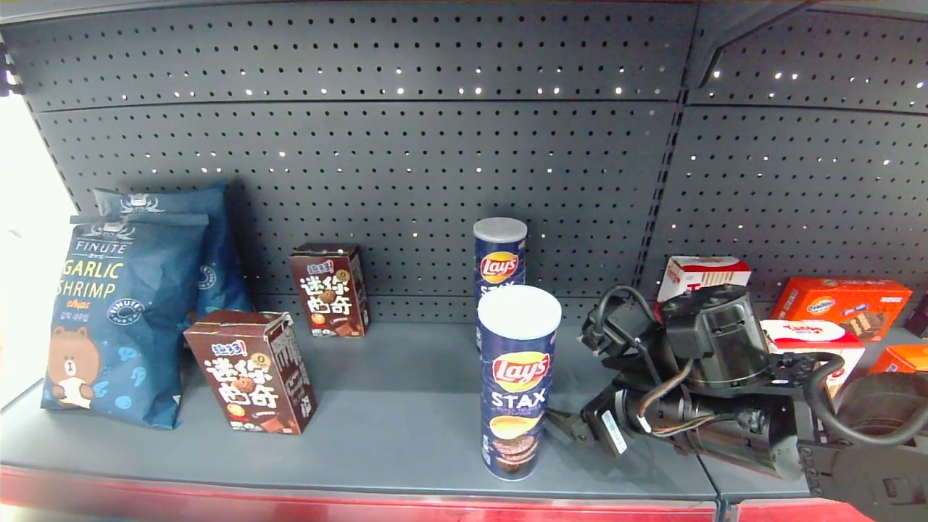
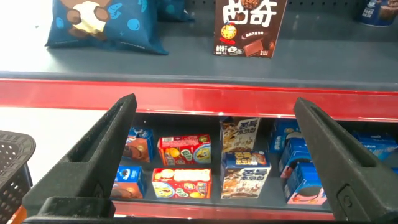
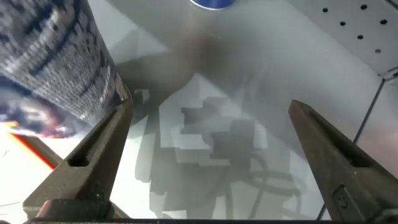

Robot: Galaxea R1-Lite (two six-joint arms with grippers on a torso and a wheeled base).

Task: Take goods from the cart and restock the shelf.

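Harsh glare at left; blurry close-up can

Front can on shelf. Rear can directly behind it. Boxes to its left, bags farther left. Right gripper just right of its base.

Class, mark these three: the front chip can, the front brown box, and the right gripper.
front chip can (image 1: 518,377), head view, middle of its label.
front brown box (image 1: 250,373), head view, its front face.
right gripper (image 3: 208,112), right wrist view, midway between fingertips.
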